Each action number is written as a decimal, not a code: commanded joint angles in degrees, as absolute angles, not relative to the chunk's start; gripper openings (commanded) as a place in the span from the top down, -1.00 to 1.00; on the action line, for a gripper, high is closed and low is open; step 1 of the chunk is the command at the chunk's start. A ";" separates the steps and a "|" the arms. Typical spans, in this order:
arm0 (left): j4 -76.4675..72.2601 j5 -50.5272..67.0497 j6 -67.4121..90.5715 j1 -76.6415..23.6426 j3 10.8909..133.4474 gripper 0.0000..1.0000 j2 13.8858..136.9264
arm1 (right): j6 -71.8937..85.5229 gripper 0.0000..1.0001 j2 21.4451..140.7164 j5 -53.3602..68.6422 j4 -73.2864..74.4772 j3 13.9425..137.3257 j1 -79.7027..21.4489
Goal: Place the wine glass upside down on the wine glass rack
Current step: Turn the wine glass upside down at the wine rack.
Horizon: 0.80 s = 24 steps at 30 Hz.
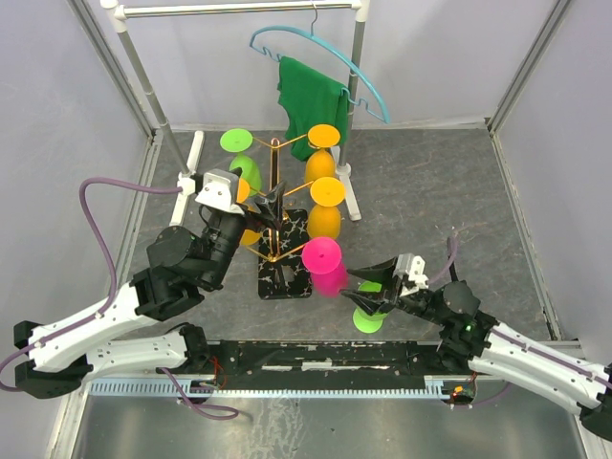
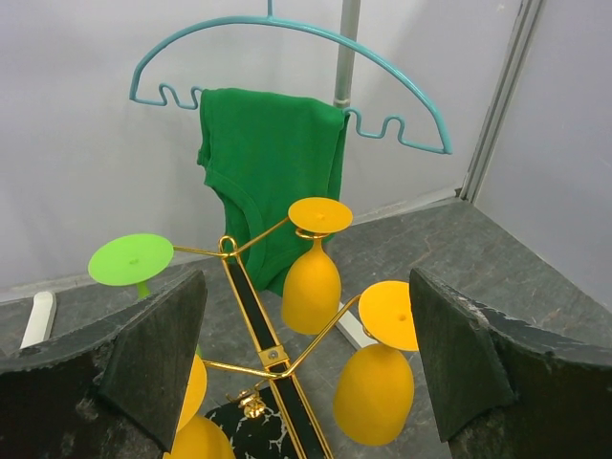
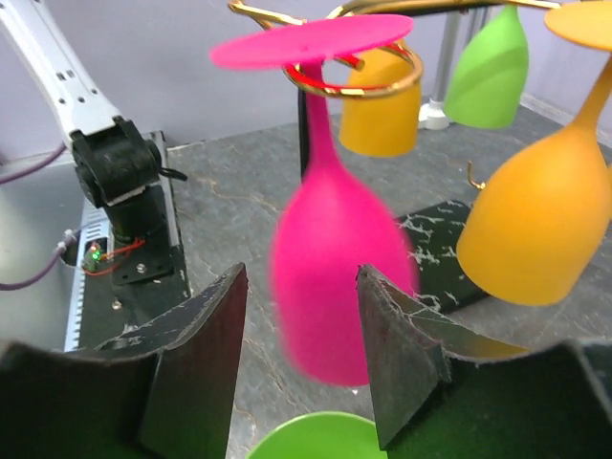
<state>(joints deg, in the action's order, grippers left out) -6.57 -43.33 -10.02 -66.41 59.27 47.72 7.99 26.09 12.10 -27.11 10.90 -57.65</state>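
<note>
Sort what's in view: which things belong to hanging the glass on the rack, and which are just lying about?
Job: pink wine glass, hanging upside down; wine glass rack; right gripper, open near it.
Lying about: white clothes rail; teal hanger; green garment; orange glasses already hung.

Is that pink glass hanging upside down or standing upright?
Upside down: the pink glass hangs bowl-down, its flat foot resting on the wine glass rack.

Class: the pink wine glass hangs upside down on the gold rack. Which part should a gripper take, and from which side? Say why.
Probably the bowl of the pink wine glass, approached from the near side, where the right gripper stands open. Its foot rests on the rack's gold ring; only the bowl hangs free, and orange glasses crowd behind.
</note>
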 commanded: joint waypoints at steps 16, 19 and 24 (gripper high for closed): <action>-3.04 -42.47 -9.90 -66.36 61.70 -0.95 45.53 | 4.73 -0.28 12.64 -13.89 10.63 23.64 -58.00; -0.13 -41.20 -9.91 -66.35 63.42 -0.99 46.66 | 6.20 -0.29 13.04 -18.19 14.84 25.36 -57.97; 4.37 -38.82 -9.79 -66.36 66.82 -0.98 49.13 | 10.25 -0.29 16.08 -29.44 20.08 28.77 -57.99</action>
<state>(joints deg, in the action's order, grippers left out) 0.45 -41.69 -9.98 -66.39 62.74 47.46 6.72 14.06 -17.80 14.81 24.16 -57.65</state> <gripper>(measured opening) 0.993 0.645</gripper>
